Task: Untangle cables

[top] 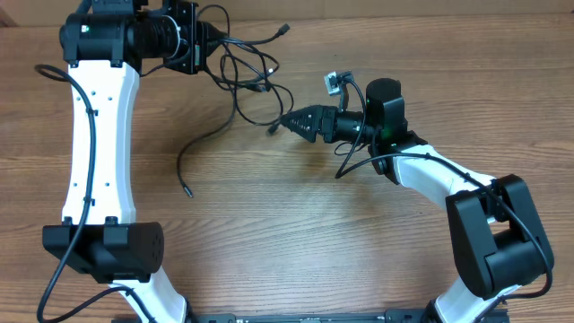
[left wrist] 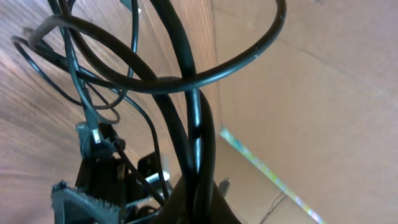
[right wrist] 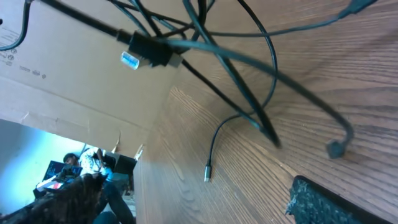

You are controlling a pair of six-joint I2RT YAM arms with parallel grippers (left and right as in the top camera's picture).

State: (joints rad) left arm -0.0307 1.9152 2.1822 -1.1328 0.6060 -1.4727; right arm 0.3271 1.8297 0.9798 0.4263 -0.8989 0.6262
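Observation:
Several thin black cables hang in a loose tangle above the wooden table at the top centre. My left gripper is shut on a bunch of them at the tangle's left side; in the left wrist view the strands run down between the closed jaws. One strand trails down to a plug. My right gripper points left at the tangle's lower right edge, open and holding nothing, next to a small plug. Both finger pads show in the right wrist view, below looping cables and a USB plug.
A cardboard wall stands beyond the table's far edge, close behind the left gripper. The right arm's own thicker wire loops beside its wrist. Bare wooden tabletop fills the middle and front.

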